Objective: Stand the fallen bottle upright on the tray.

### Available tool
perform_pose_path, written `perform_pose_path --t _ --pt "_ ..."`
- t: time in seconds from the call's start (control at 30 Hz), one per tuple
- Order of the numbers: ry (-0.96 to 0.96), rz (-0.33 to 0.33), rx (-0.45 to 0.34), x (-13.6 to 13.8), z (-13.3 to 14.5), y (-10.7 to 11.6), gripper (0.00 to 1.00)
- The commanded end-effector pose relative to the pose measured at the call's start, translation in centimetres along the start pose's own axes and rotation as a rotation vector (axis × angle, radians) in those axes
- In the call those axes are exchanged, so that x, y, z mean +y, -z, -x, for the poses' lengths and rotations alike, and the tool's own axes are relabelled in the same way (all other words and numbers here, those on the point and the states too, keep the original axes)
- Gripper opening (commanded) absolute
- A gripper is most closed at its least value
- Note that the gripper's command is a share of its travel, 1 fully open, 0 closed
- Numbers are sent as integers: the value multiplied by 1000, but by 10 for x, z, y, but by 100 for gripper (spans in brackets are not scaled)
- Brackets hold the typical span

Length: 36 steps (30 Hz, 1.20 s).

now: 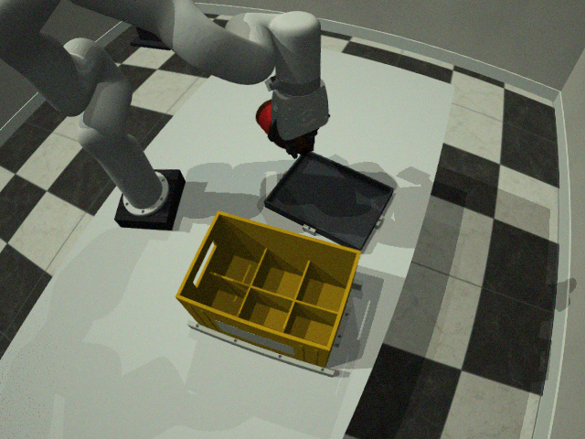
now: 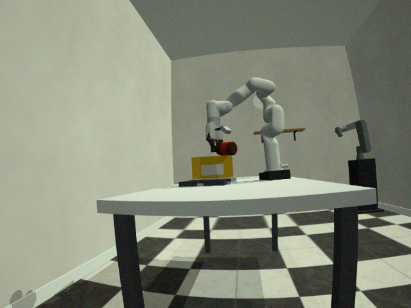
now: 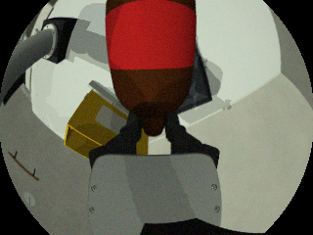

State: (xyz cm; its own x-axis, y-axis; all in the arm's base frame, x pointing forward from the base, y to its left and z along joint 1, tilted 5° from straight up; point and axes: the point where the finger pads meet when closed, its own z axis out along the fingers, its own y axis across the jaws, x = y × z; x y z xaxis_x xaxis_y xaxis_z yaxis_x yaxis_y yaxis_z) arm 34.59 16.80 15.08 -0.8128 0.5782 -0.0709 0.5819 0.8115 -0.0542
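I have the bottle point(image 3: 151, 53) clamped by its neck in the end effector point(image 3: 153, 132), lifted well above the desk point(image 1: 387, 108), lying roughly horizontal beside the dark tray's point(image 1: 283, 187) corner. It's brown with a broad red label band. The yellow crate point(image 1: 330, 257) sits just beside the tray.

Plain pale walls point(image 2: 83, 99) enclose the room, with a white skirting board point(image 2: 99, 258) along their foot. The floor point(image 2: 252, 274) is a checker of black and pale marbled tiles. A white desk point(image 2: 232, 199) stands on dark legs point(image 2: 128, 251). A wooden shelf point(image 2: 291, 130) hangs on the back wall. Soft shadows fall across the desk top.
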Motion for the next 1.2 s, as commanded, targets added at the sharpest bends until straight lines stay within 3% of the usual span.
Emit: perform_pose_path --t 0.0,1.17 --pt "0 4 -3 1 1 2 0" --pt "-1 2 -163 1 0 2 0"
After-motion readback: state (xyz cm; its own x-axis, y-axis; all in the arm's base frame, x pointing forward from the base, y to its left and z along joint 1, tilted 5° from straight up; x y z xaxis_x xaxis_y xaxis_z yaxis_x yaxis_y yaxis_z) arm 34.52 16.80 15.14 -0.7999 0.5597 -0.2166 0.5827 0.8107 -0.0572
